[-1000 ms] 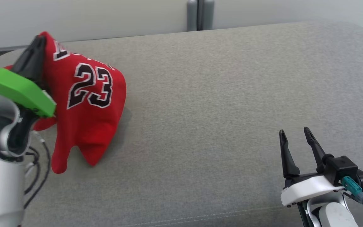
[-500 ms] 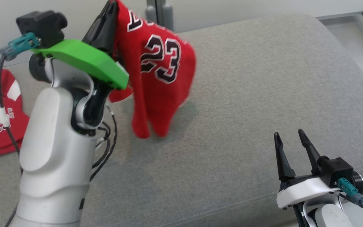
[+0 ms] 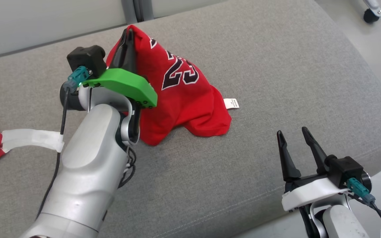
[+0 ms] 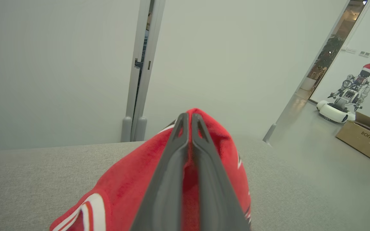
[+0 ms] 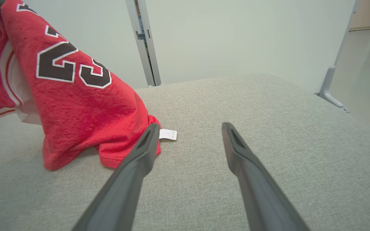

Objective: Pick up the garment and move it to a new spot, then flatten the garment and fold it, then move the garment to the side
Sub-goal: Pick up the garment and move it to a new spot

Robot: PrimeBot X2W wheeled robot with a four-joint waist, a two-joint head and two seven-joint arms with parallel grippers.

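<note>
L arm: silver forearm point(image 3: 88, 172) rises from lower left of head view, wrist w/ green plate point(image 3: 124, 86) bent fwd. L gripper point(image 3: 128, 33) points up & away, jaws pressed together, pinching the red garment point(image 3: 184, 99) at its top. L wrist view shows cloth squeezed btwn the two dark fingers point(image 4: 169, 166). R arm sits low at lower right, white wrist plate point(image 3: 309, 195) facing up. R gripper point(image 3: 292, 132) about level, jaws spread wide, apart from garment.

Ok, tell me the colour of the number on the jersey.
The number is black with a white outline; clearest in the right wrist view.
</note>
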